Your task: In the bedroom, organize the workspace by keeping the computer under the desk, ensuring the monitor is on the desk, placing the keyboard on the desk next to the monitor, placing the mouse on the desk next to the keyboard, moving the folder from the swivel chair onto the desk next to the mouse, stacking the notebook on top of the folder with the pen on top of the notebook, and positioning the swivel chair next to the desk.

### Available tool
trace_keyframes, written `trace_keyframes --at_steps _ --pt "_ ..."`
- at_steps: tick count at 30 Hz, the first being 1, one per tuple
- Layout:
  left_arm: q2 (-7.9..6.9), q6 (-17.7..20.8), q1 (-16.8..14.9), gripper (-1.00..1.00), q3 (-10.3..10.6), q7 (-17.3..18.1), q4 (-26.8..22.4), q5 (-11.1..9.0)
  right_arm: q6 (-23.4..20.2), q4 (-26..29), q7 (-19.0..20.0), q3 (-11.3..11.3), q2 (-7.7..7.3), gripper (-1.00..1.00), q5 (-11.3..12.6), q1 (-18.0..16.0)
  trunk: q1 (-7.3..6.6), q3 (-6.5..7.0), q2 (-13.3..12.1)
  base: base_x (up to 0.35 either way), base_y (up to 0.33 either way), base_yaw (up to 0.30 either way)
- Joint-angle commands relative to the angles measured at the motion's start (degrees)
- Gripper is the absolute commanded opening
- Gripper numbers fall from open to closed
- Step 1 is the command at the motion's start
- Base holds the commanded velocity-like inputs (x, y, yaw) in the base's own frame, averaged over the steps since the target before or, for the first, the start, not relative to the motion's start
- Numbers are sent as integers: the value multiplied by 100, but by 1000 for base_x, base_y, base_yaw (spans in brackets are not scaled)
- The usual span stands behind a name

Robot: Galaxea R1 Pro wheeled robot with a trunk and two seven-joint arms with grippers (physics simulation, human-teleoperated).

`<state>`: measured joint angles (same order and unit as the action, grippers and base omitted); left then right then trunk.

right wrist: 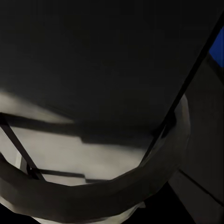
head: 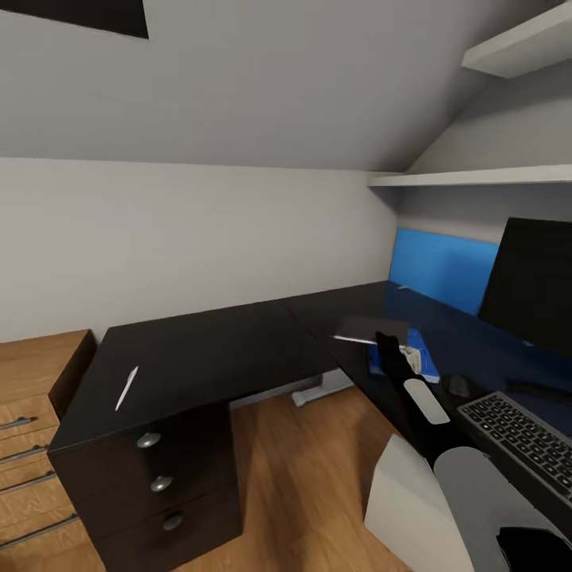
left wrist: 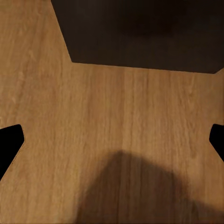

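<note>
The grey sloped ceiling and pale wall of the bedroom (head: pixel 199 119) take up the upper half of the head view, with white shelves at upper right. Below them the black worktop (head: pixel 349 306) runs toward the right, its blue back panel showing at centre right. A black drawer unit (head: pixel 159 445) with round silver knobs stands at lower left, touching or just beside the worktop's near end. The wood floor (head: pixel 302 477) shows at the bottom.

The monitor (head: pixel 534 282) is cut off by the right edge; only part of its black front is visible. The keyboard (head: pixel 516 433) lies on the worktop at lower right, also cropped.

The right arm reaches up from the lower right — its hand (head: pixel 387 343) holds the dark notebook (head: pixel 369 329), tilted, above the blue folder (head: pixel 423 361), which lies on the worktop and is half hidden by the arm. A small dark shape between folder and keyboard is too unclear to name.

The pen (head: pixel 126 387) lies on the drawer unit's top, left of centre.

In the left wrist view, the left hand (left wrist: pixel 112 140) is spread wide over the floor — only its black fingertips (left wrist: pixel 9 142) show at the frame edges.
</note>
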<state>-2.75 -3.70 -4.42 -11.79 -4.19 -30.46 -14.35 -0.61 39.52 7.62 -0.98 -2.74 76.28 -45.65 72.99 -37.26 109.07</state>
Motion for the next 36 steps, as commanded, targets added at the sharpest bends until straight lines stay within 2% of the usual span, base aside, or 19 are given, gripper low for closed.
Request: trace_keyframes --at_steps 1,5,8,13,22,33,36 --pt "-31 -233 -2 100 16 -12 166 -60 -3 7 37 -4 -5 -100 64 -5 -1 -6 3 0 0 -256" --pt "-58 -639 -1 100 30 -8 365 -52 4 22 37 -19 -13 -100 63 -5 -1 -6 3 0 0 -253" --pt "-64 -923 -1 100 97 -6 435 -45 -8 27 42 -133 -15 -100 62 -5 -1 -7 3 0 0 -144" --pt "-71 -1169 0 100 176 -5 469 -50 -26 28 46 -227 -16 -100 68 -5 -1 -7 3 0 0 -48" --pt "-68 -1243 -2 100 202 -3 487 -51 -29 15 30 -267 -16 -100 71 -5 -1 -7 3 0 0 -5" --pt "-67 -1247 -3 100 203 -3 488 -51 -15 1 25 -442 -26 -100 71 -5 -1 -7 3 1 0 0" --pt "-67 -1247 -5 100 203 -9 488 -51 -10 -12 -121 -559 -25 -100 71 -5 -1 -7 3 174 -48 0"
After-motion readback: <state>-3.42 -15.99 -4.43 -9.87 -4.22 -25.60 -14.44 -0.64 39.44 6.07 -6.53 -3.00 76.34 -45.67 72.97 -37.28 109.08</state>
